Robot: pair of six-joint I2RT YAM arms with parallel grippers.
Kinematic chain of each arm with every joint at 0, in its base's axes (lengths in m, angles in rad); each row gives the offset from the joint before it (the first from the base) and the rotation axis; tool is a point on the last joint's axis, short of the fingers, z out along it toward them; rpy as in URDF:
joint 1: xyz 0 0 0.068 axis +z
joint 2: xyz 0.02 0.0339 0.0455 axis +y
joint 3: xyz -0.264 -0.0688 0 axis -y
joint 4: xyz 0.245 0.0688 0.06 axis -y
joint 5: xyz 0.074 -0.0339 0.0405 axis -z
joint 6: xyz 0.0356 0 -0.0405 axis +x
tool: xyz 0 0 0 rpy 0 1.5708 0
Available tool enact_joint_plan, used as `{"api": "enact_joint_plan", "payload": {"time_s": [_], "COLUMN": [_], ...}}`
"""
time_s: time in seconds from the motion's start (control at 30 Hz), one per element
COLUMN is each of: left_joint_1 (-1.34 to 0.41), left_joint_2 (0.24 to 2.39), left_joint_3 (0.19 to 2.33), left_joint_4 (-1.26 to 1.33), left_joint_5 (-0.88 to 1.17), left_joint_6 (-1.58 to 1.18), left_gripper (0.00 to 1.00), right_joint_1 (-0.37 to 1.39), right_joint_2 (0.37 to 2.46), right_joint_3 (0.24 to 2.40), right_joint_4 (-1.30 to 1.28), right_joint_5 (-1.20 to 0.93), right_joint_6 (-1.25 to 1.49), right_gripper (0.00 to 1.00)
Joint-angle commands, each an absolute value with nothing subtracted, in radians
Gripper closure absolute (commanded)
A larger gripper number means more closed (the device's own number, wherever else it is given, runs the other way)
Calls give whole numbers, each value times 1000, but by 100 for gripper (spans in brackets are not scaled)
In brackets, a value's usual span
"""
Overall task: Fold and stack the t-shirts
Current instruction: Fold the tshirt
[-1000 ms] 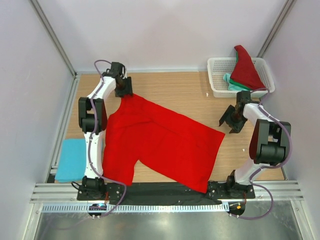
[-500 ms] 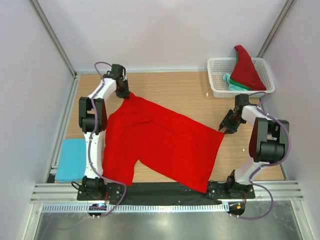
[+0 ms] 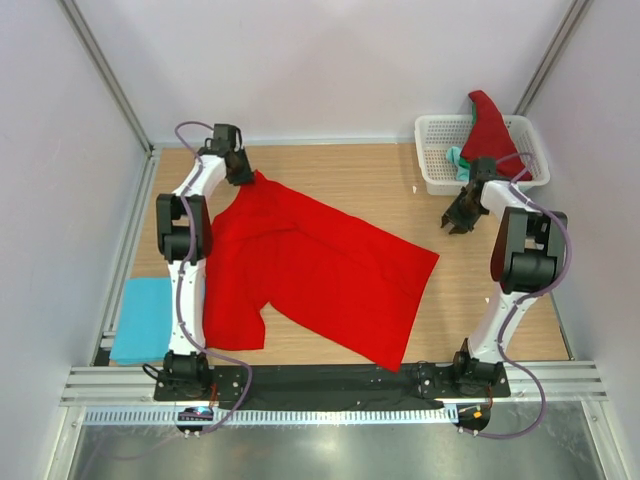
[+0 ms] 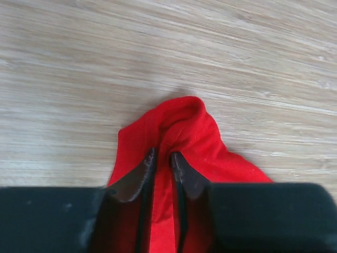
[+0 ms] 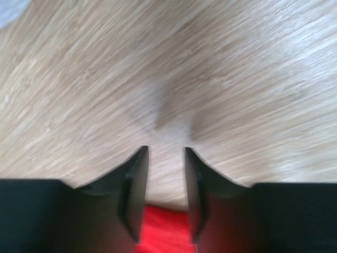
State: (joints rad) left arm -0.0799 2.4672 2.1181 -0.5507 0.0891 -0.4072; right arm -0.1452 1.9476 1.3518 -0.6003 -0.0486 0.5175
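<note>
Red t-shirt spread mid-desk was plain bright red, no print. Desk was light tan wood w/ fine grain streaks. Basket at far-right corner was white, lattice-patterned. In it lay a second red t-shirt, plain, & a teal-green t-shirt. Light blue t-shirt just off the near-left corner was plain too. Left gripper & right gripper had black fingers. Left arm & right arm were white w/ black joints; cables were lilac.

2 white arms, black joints, purplish cables, hands apparently black.
</note>
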Motion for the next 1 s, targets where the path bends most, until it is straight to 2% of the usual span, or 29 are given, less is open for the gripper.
{"api": "enact_joint_plan", "payload": {"time_s": [0.0,0.03,0.07,0.1,0.27,0.37,0.47,0.67,0.73,0.97], "left_joint_1": [-74,-74,-74,-74,-84,-107,-120,-115,-107,-106], "left_joint_2": [2453,2433,2419,2404,2237,2116,2034,1934,1960,1944], "left_joint_3": [2137,2117,2105,2088,1984,1907,1797,1606,1615,1597], "left_joint_4": [-497,-502,-508,-511,-566,-603,-629,-652,-672,-695], "left_joint_5": [97,98,92,89,-18,-131,-164,-48,60,117], "left_joint_6": [-456,-456,-456,-454,-402,-361,-338,-299,-278,-325], "left_gripper": [70,62,49,45,38,39,41,45,46,48], "right_joint_1": [-140,-135,-127,-105,-41,0,133,265,287,327], "right_joint_2": [1855,1814,1742,1705,1560,1511,1468,1494,1511,1480], "right_joint_3": [1373,1344,1271,1234,1080,1020,988,942,949,930], "right_joint_4": [-689,-687,-683,-677,-695,-727,-717,-637,-643,-724], "right_joint_5": [-8,-18,-37,-49,-77,-111,-107,-161,-146,-6], "right_joint_6": [486,486,485,482,449,433,423,442,433,400], "right_gripper": [57,53,49,42,41,41,42,43,44,49]}}
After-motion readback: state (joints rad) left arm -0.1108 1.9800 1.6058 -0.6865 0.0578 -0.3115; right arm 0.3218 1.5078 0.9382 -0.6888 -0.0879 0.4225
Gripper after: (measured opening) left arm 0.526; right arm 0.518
